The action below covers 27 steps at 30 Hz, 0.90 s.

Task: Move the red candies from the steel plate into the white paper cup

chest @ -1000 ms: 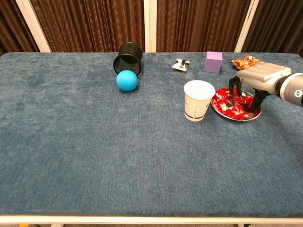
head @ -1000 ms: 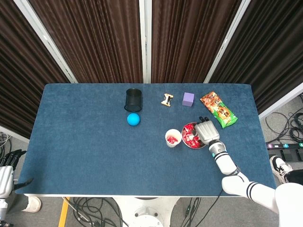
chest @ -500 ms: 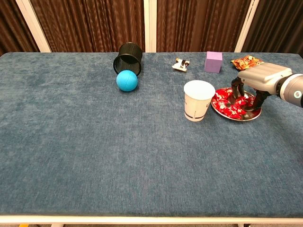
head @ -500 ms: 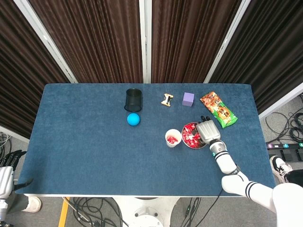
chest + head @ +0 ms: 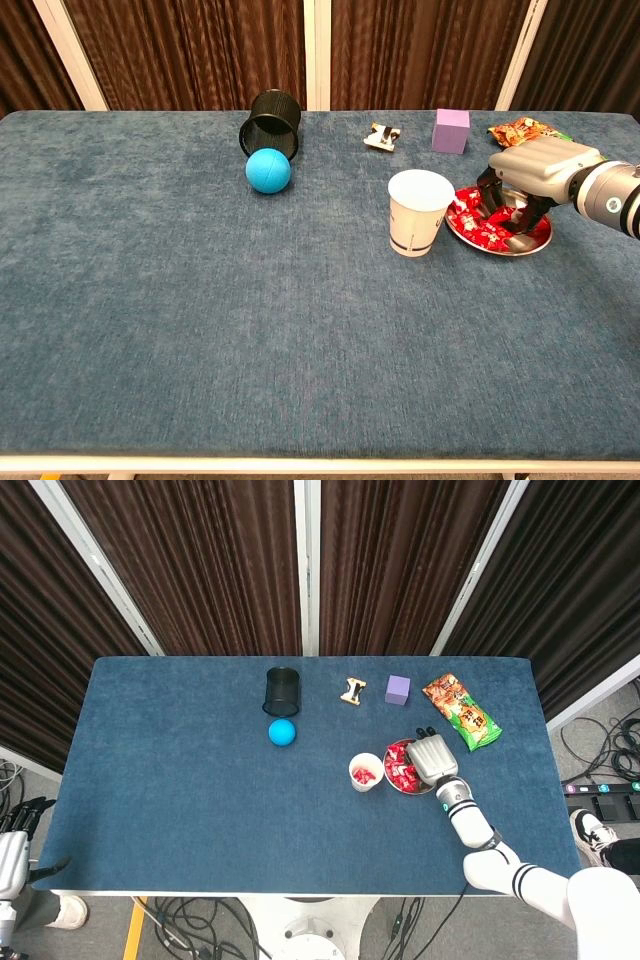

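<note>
Worktop [image 5: 200,330]: matt blue cloth, napped. Steel plate [image 5: 534,240]: shiny metal. Red candies [image 5: 480,225]: glossy wrappers. White paper cup [image 5: 417,213]: matt paper. Blue ball [image 5: 269,170]: smooth, matt. Snack bag [image 5: 460,711]: glossy foil.

robot lab, curtained backdrop [image 5: 200,560], floor cables [image 5: 200,920]

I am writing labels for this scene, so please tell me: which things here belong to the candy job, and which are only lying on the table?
Belong to the job:
red candies
steel plate
white paper cup
right hand, over the plate

Only lying about:
blue ball
black cup on its side
purple cube
snack bag
small wooden piece
</note>
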Available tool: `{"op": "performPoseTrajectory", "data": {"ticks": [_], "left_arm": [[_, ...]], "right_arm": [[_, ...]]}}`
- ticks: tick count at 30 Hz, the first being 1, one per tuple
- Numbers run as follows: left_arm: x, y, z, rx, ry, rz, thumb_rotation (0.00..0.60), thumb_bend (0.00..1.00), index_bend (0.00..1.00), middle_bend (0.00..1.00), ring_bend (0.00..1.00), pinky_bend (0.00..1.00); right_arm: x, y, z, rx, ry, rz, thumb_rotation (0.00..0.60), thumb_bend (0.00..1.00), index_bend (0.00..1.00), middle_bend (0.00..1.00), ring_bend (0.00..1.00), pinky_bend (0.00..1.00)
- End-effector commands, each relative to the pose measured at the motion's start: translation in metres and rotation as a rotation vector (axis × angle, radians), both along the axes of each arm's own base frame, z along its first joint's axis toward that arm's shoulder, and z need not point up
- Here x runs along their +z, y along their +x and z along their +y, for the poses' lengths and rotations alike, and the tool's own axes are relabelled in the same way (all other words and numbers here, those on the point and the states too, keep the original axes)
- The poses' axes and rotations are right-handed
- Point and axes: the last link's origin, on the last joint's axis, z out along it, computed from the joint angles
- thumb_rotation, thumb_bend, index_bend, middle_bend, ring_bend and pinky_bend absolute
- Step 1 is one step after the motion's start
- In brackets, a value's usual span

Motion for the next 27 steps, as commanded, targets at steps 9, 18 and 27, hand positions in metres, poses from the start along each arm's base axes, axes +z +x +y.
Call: {"op": "performPoseTrajectory", "data": {"ticks": [9,18,27], "left_arm": [[0.000,-0.001,-0.001,0.002,0.003,-0.003,0.600,0.00,0.24,0.24,0.15,0.20],[0.004,0.004,0.001,-0.018,0.014,0.005,0.600,0.00,0.24,0.24,0.15,0.20],[0.006,0.005,-0.001,-0.019,0.019,0.006,0.600,0.00,0.24,0.24,0.15,0.20]], "right_arm": [[0.013,0.006,0.000,0.024,-0.034,-0.043,0.600,0.38,0.64,0.58,0.25,0.23],[0.071,0.063,0.010,0.160,-0.096,-0.239,0.600,0.38,0.65,0.57,0.25,0.23],[0.058,0.103,0.024,0.230,0.018,-0.275,0.600,0.38,0.63,0.52,0.23,0.23]]}}
